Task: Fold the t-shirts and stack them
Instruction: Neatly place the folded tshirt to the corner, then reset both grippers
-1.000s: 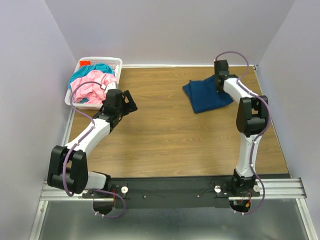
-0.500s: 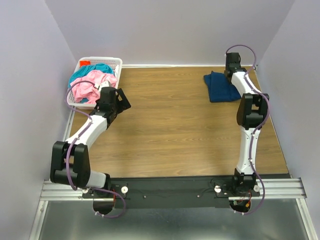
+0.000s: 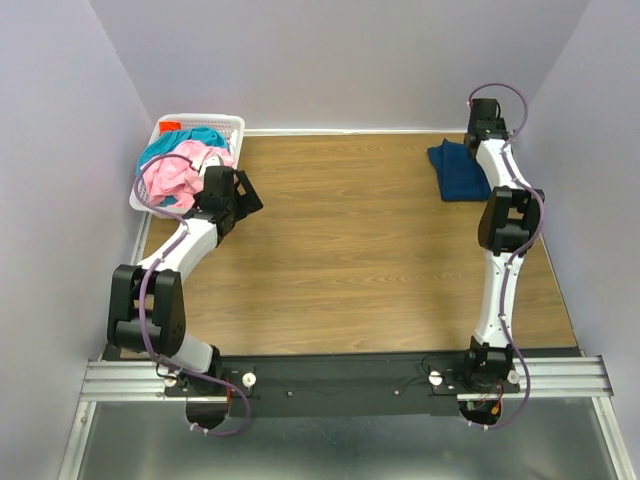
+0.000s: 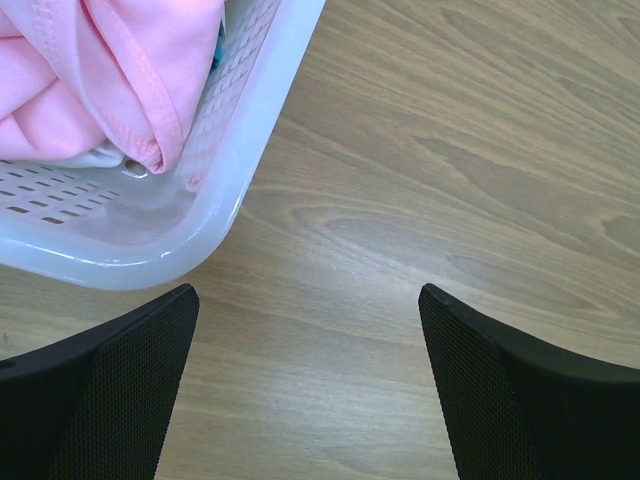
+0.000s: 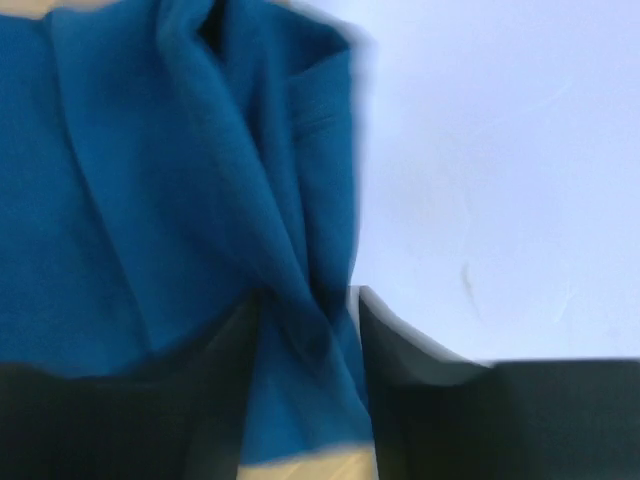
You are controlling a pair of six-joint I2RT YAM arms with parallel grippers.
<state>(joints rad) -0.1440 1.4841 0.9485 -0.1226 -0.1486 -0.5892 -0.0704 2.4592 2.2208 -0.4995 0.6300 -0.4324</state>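
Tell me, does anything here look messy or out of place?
The dark blue t-shirt is bunched at the far right corner of the table, being let go by the right fingers, not flat. The pink t-shirt and teal t-shirt lie heaped in the basket, unfolded.

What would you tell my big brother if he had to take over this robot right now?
Left gripper: open, holding nothing, over the table beside the basket corner.
Right gripper: letting go of the dark blue t-shirt, which lies bunched at the table's far right.
Pink t-shirt and teal t-shirt: heaped unfolded in the basket.
Done: nothing stacked yet.
Left: neaten the blue one, fold pink and teal, stack all three.
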